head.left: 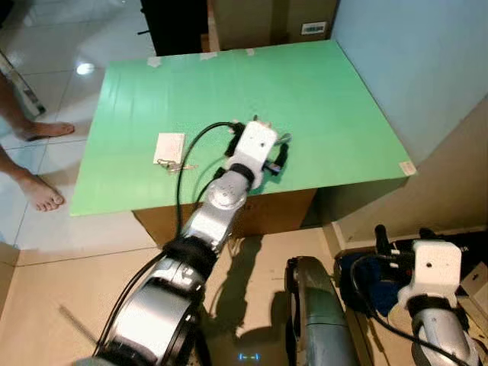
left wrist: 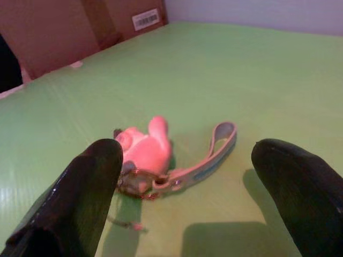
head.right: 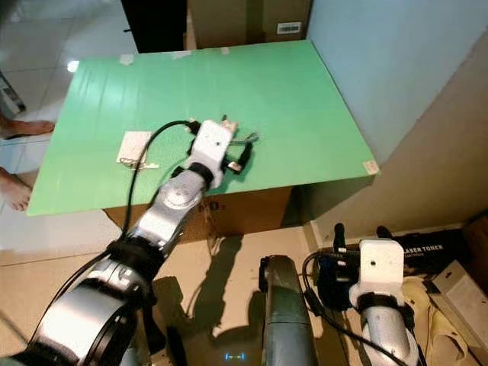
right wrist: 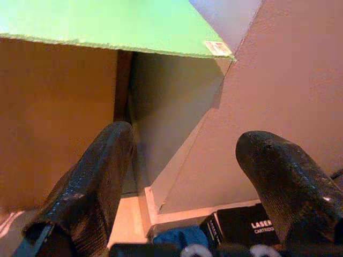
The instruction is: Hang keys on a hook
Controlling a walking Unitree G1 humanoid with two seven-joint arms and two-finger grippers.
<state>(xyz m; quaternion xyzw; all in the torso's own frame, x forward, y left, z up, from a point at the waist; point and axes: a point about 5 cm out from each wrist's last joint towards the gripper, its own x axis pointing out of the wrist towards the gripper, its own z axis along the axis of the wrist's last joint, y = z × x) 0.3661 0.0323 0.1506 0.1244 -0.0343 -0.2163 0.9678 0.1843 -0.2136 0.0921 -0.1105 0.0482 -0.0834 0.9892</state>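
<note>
Nearest the camera, at 5 o'clock in the head views: right gripper (head.right: 357, 232), low beside the robot's body, fingers spread wide with nothing between them. Its wrist view looks past both fingers (right wrist: 91, 182) toward the box (right wrist: 53, 118) under the board, a beige wall, and a black carton (right wrist: 249, 227) marked "LASER CARTRIDGE" on the floor.

At 6 o'clock: beige tile floor (head.left: 46, 297), with the robot's shadow across it.

Centre: left arm, reaching up and forward over the board's near edge.

Just beyond: left gripper (left wrist: 187, 176), fingers apart, low over the green board (head.left: 328, 99). Empty.

Between and slightly ahead of those fingers, on the board: keys (left wrist: 134, 184), a small dark cluster joined to a pink charm (left wrist: 147, 147) and a grey-pink strap loop (left wrist: 214, 152). All lie flat on the green surface. The left finger (left wrist: 80, 193) sits just beside the keys; whether it touches them cannot be told.

At 9 o'clock of the gripper, on the board: white card (head.left: 169, 146), with a small metal piece (head.left: 174, 165) lying at its near edge. Whether that is a hook cannot be told.

At 9 o'clock, off the board: a person's bare feet (head.left: 42, 194) on white tiles.

At 12 o'clock, behind the board: cardboard boxes (head.left: 274, 19), one bearing a label.

At 2 o'clock: pale blue wall (head.left: 427, 61).
</note>
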